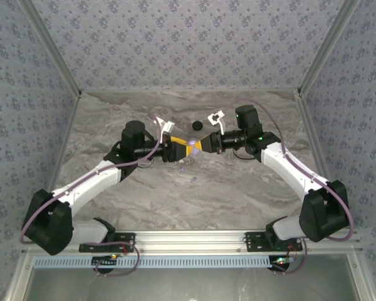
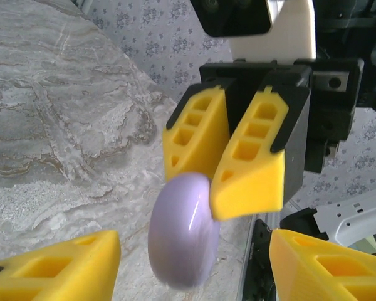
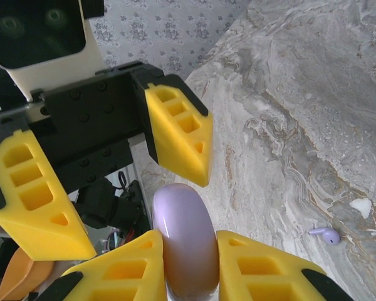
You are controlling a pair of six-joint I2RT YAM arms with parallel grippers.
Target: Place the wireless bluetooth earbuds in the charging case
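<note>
Bright, even light from above, with only faint shadows on the counter (image 1: 238,188). The purple case (image 2: 183,241) carries a white glare streak and looks slightly blurred in the left wrist view

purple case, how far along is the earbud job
Done: nothing visibly seated; a purple earbud lies loose on the marble table. In hand: the right gripper's fingers clamp the purple case in mid-air, while the left gripper stands open beside it. Left: set the case down, open it and load the buds; the black case waits on the table.
</note>
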